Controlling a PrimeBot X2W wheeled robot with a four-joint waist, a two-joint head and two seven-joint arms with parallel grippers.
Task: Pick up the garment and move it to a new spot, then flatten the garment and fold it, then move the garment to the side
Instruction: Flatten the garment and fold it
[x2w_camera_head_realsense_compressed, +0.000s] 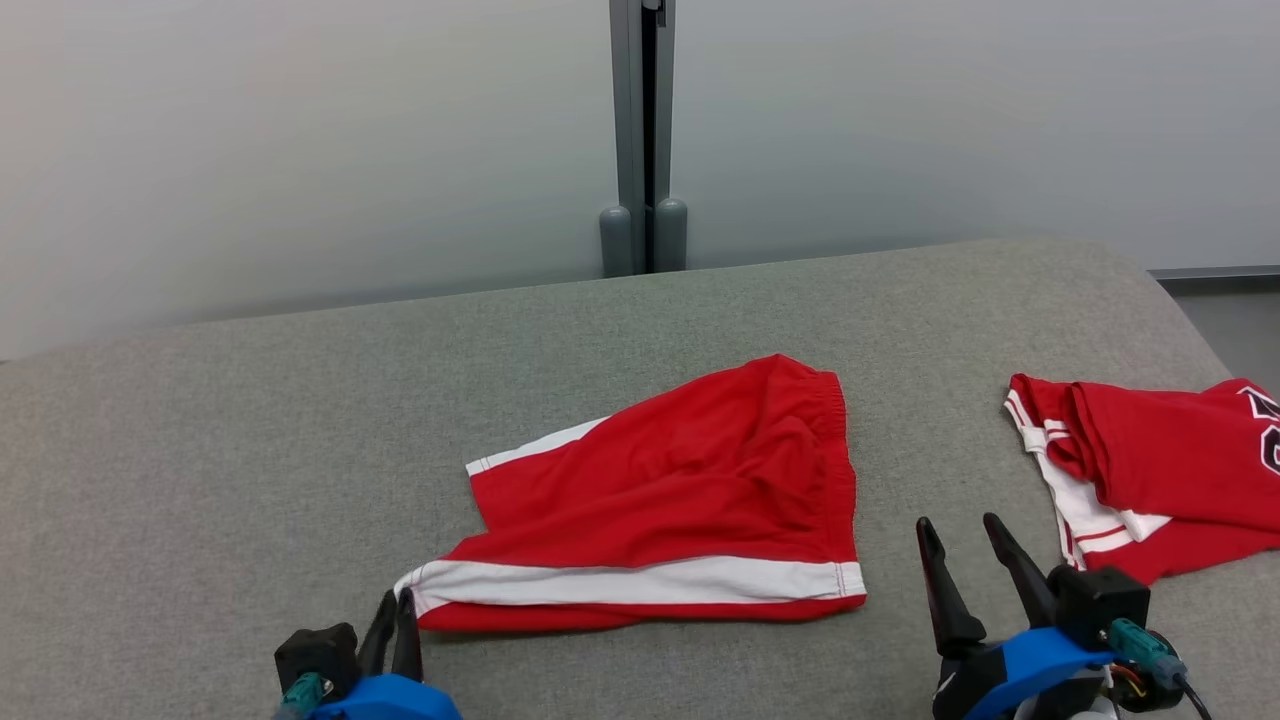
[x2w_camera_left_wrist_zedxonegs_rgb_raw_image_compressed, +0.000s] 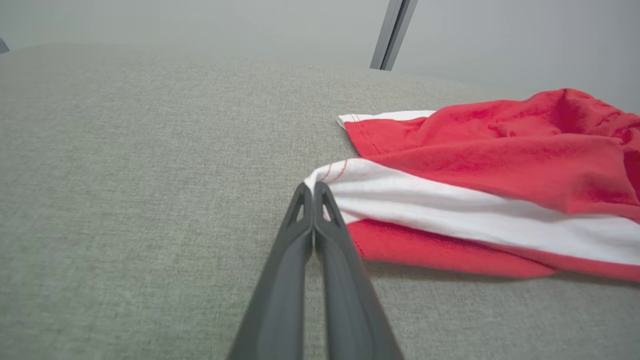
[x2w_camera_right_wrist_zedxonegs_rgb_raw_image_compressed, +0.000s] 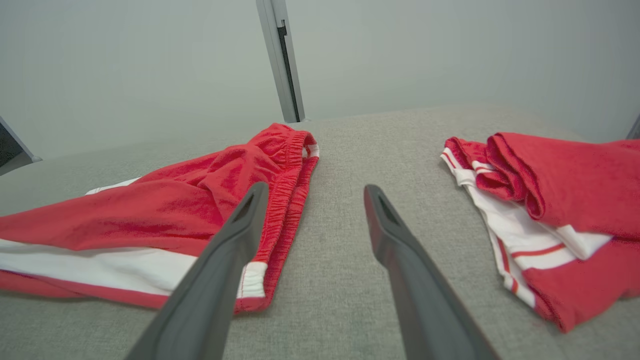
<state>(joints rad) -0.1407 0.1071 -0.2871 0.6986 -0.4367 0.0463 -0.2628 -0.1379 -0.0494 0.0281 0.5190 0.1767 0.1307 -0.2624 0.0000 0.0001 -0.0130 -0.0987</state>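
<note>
Two fingers of left gripper (x2w_camera_head_realsense_compressed: 398, 600) pressed together, pinching white-striped hem corner (x2w_camera_left_wrist_zedxonegs_rgb_raw_image_compressed: 322, 172) of red shorts (x2w_camera_head_realsense_compressed: 680, 490), which lie mid grey cushion (x2w_camera_head_realsense_compressed: 250, 430). Right gripper (x2w_camera_head_realsense_compressed: 956, 522) spread wide, empty, beside waistband (x2w_camera_head_realsense_compressed: 848, 450). You grab waistband corner, then tension evenly.

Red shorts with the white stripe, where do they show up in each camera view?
Head view: red shorts at centre, on the grey cushion.
Left wrist view: right half, corner at the left gripper tips.
Right wrist view: left half, beside the right gripper.
Shared landmark: grey post behind the cushion.
</note>
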